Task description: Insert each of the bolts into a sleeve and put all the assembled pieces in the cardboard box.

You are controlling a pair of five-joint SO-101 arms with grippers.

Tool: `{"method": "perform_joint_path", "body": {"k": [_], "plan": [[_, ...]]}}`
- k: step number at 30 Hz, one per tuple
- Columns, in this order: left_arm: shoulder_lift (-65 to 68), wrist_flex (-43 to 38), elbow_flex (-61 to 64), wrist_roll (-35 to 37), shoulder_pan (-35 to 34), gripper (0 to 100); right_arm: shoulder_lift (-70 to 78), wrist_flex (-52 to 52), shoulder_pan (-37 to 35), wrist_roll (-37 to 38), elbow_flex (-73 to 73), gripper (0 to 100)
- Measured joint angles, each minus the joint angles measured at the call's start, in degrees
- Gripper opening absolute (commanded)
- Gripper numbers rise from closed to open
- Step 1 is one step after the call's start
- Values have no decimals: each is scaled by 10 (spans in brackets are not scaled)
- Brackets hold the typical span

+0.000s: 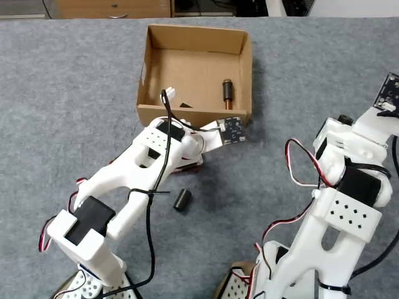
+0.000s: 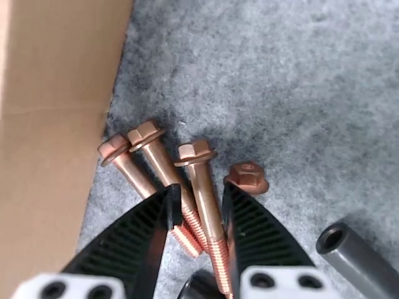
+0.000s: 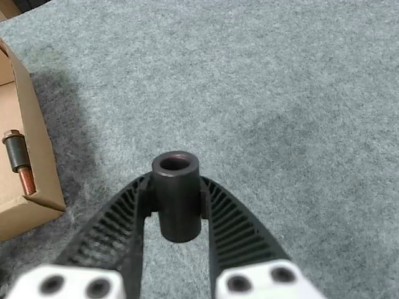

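right claw clamps a black sleeve upright. left claw hangs open, straddling one copper bolt beside the cardboard box.

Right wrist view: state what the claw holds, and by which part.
The right claw clamps a dark sleeve by its opposite sides near mid-length, open bore facing the camera.
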Motion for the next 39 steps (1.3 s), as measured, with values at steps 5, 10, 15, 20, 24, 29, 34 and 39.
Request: {"method": "perform_joint_path", "body": {"k": [5,10,15,20,24,29,34,39], "plan": [[49,-43,-4,1,-3,124,0,0,0,0,0,2],[69,-79,-11,2,-4,96,0,0,0,0,0,2],[73,-84,-11,0,-4,19,0,0,0,0,0,2],[73,-84,-11,0,-4,18,0,-18,0,0,21,2],[62,-69,-18,0,-4,18,1,-32,0,0,39,2],[13,9,-39,55,-4,18,1,-34,-20,0,45,2],[-41,57,-66,116,-4,18,1,-35,-65,0,44,2],[-67,69,-90,206,-4,18,1,-23,-92,0,40,2]]}}
